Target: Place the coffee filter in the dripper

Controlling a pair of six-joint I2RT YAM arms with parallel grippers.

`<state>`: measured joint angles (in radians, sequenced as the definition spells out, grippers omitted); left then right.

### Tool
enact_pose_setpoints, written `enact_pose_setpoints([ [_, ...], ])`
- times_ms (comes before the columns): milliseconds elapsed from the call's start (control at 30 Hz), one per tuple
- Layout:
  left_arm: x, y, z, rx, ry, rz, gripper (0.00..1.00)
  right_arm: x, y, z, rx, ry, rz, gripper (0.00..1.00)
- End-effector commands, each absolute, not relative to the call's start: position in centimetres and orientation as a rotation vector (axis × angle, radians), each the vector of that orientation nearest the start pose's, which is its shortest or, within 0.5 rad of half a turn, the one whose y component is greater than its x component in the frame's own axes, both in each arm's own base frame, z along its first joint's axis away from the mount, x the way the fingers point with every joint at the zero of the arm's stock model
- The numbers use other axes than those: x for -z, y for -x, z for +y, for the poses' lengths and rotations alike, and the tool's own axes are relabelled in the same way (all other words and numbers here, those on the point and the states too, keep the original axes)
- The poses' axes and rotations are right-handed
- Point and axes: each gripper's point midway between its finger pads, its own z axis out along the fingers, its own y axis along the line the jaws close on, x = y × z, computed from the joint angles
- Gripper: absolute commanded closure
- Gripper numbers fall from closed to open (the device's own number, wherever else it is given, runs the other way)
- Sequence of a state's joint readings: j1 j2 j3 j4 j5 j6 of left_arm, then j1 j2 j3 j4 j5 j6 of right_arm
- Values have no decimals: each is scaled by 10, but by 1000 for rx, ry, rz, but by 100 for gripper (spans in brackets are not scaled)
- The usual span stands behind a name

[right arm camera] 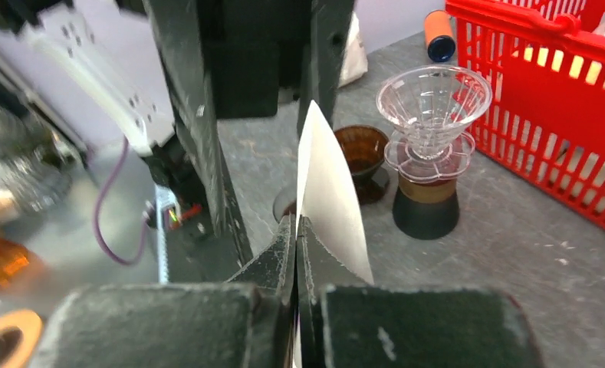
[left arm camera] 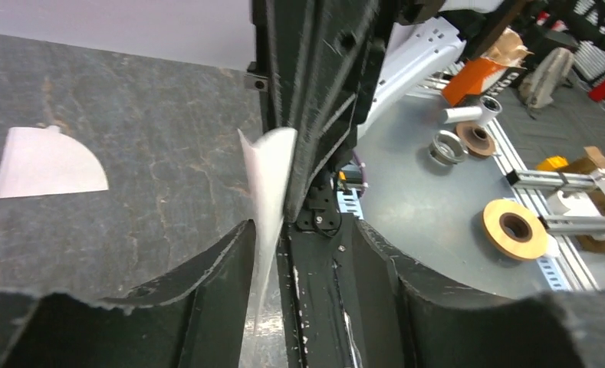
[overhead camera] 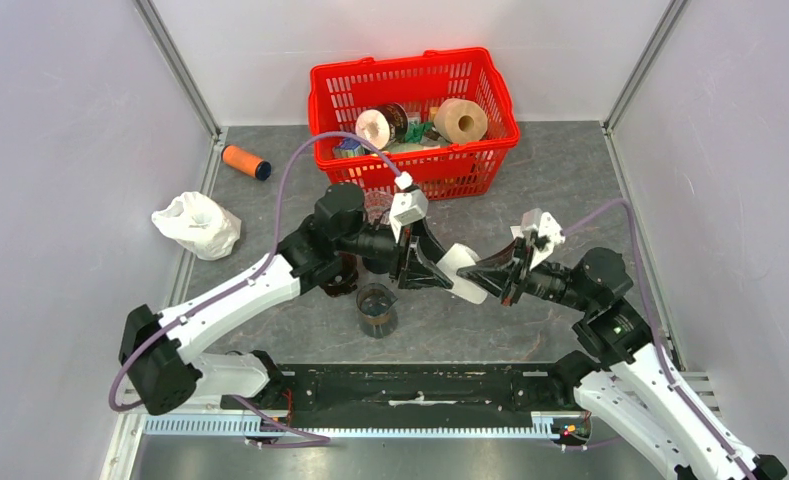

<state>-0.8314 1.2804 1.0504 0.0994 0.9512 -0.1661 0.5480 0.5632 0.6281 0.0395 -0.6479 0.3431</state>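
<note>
Note the clear glass dripper point(right arm camera: 433, 98): it sits upright on a dark-based stand point(right arm camera: 425, 207), near the red basket point(overhead camera: 410, 62). You see the left gripper point(overhead camera: 438, 272) with fingers spread. The coffee filter point(right arm camera: 326, 192) is mid-air between them, close along one finger. The right gripper point(right arm camera: 295, 230) is pressed together on the paper's opposite edge, pinching it.
</note>
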Motion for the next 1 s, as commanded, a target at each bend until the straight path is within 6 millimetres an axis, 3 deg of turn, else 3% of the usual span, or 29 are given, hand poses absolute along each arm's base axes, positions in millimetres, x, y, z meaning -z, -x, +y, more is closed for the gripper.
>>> enact_pose_setpoints([
  [0, -325, -154, -354, 1349, -1137, 1421, 41, -292, -121, 220, -912, 1229, 1204, 100],
  [133, -333, -200, -327, 1116, -783, 1613, 32, -253, -114, 212, -739, 1543, 1057, 100],
  [300, -342, -217, -302, 1036, -521, 1727, 11, -243, -156, 217, -598, 1722, 1095, 100],
  [400, -330, -213, -310, 1073, -541, 1789, 10, -230, -147, 216, -681, 1989, 1072, 100],
  [467, -317, -212, -317, 1085, -578, 1833, 10, -236, -137, 218, -728, 2099, 985, 100],
  [633, -296, -191, -333, 1195, -752, 1853, 10, -226, -136, 230, -623, 2191, 899, 100],
  [767, -283, -189, -337, 1229, -743, 1867, 10, -215, -128, 238, -588, 2265, 899, 100],
  [967, -261, -170, -347, 1363, -799, 1939, 10, -203, -133, 243, -481, 2283, 940, 100],
])
